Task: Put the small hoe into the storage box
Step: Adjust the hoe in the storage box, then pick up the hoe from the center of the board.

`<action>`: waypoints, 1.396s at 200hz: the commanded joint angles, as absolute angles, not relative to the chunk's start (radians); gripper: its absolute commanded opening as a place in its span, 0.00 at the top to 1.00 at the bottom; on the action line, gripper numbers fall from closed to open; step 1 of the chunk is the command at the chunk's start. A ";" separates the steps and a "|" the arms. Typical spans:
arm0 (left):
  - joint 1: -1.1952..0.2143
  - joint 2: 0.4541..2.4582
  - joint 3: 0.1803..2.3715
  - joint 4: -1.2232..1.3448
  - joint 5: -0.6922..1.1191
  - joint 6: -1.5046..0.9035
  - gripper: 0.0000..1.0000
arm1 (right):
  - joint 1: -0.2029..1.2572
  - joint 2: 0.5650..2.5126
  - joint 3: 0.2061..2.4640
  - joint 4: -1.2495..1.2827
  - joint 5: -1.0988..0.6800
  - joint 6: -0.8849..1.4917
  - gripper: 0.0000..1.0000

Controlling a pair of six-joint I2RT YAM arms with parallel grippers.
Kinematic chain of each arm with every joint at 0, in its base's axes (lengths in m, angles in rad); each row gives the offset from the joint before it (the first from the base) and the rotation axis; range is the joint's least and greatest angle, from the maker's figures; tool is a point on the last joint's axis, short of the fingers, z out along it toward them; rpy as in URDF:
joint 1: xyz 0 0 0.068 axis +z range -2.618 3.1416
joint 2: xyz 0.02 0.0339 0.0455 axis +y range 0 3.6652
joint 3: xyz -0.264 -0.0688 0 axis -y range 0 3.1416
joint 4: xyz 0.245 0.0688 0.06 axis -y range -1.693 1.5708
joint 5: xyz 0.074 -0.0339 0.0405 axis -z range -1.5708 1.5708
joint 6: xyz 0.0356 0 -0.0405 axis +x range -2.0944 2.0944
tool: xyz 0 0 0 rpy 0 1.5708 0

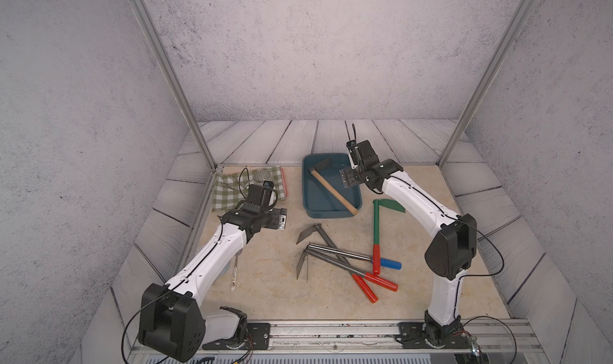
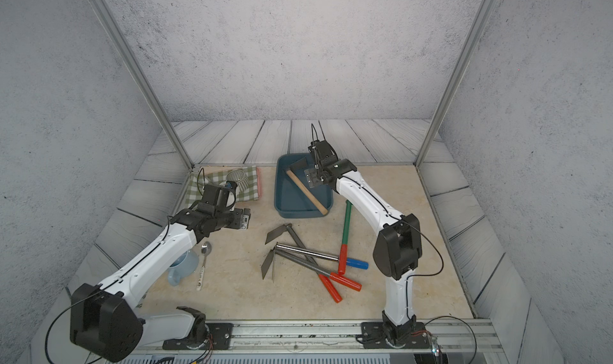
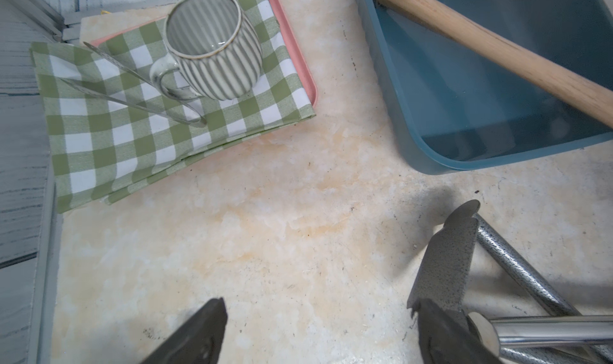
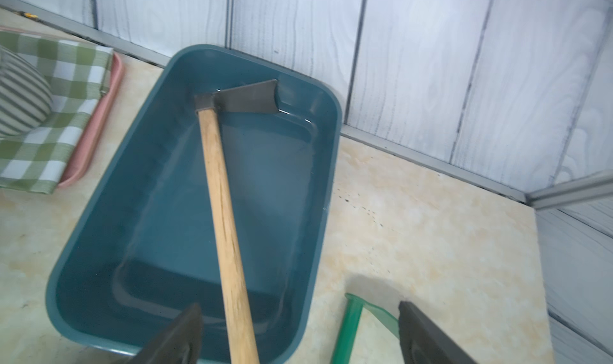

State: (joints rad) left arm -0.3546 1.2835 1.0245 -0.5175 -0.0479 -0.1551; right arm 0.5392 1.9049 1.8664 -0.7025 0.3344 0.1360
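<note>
Near the table's [image 1: 265,296] far edge, the wooden-handled small hoe [image 4: 222,213] lies in the dark teal plastic storage box [image 4: 159,196]. My right jaws and left jaws gape empty. In a top view my right arm [image 2: 365,193] hides the green-handled hoe's [image 2: 346,223] blade.

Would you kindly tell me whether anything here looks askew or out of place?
The wooden-handled hoe lies diagonally in the storage box, its handle end propped on the near rim rather than flat inside. The other hoes lie crossed in a heap.
</note>
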 commanded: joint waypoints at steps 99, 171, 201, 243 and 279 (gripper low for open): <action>-0.398 1.242 1.009 -0.491 -0.018 -0.139 0.08 | 0.461 1.736 1.476 -0.865 0.309 0.535 0.20; -0.399 1.248 1.011 -0.502 -0.033 -0.130 0.08 | 0.408 1.818 1.391 -0.785 0.196 0.587 0.22; -0.402 1.250 1.011 -0.503 -0.029 -0.132 0.08 | 0.376 1.850 1.349 -0.730 0.128 0.601 0.26; -0.402 1.259 1.015 -0.504 -0.029 -0.131 0.08 | 0.371 1.882 1.340 -0.705 0.130 0.600 0.31; -0.403 1.256 1.012 -0.505 -0.034 -0.126 0.08 | 0.370 1.920 1.338 -0.693 0.119 0.595 0.38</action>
State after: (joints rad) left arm -0.3958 1.2503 1.0145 -0.4904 -0.0219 -0.1379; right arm 0.3698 1.8919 1.3396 -0.6994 0.1326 0.5915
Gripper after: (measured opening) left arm 0.919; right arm 0.632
